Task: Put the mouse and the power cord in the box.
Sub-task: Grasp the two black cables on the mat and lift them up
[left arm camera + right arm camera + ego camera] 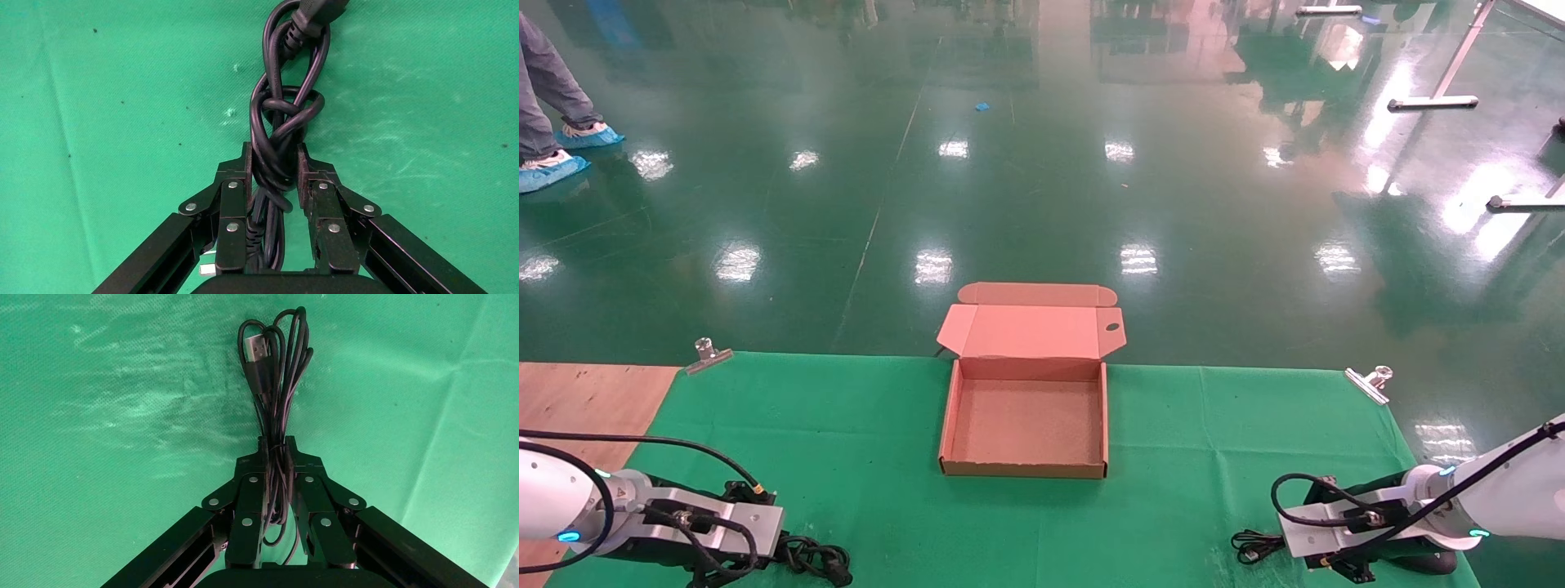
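1. The box [1026, 469] sits mid-cloth, lid folded back away from the robot, its cavity open from above.
2. Bare green cloth [870, 441] lies on both sides of it.
3. Its low front wall faces the robot.
4. Two clips [708, 356] stand at the cloth's far corners, well apart.

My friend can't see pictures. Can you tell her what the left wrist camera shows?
The robot's left hand is closing around the power cord, a thick black cable bundled and knotted in a loop. The cord lies on a green cloth and stretches away from the hand, with a chunky plug at its far end.
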Robot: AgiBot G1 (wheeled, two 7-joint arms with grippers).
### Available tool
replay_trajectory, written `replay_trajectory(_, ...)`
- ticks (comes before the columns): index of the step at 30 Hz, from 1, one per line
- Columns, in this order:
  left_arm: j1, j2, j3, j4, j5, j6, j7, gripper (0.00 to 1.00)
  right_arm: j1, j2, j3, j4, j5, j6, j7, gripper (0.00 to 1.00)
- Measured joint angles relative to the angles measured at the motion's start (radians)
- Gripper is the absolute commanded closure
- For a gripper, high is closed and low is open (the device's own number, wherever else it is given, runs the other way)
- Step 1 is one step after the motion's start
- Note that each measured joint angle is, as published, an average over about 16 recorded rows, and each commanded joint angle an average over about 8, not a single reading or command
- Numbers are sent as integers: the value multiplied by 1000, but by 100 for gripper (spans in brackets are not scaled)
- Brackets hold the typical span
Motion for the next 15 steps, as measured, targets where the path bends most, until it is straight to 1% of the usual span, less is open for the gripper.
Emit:
replay_trajectory(8, -29, -12, -3, 3, -4, 58, -3, 100, 33, 20, 6, 3, 9, -48, -9, 100)
replay_trajectory(15, -83, -28, -5, 4, -7, 171, -7, 100, 96, 49, 17, 15, 24, -121, -21, 100)
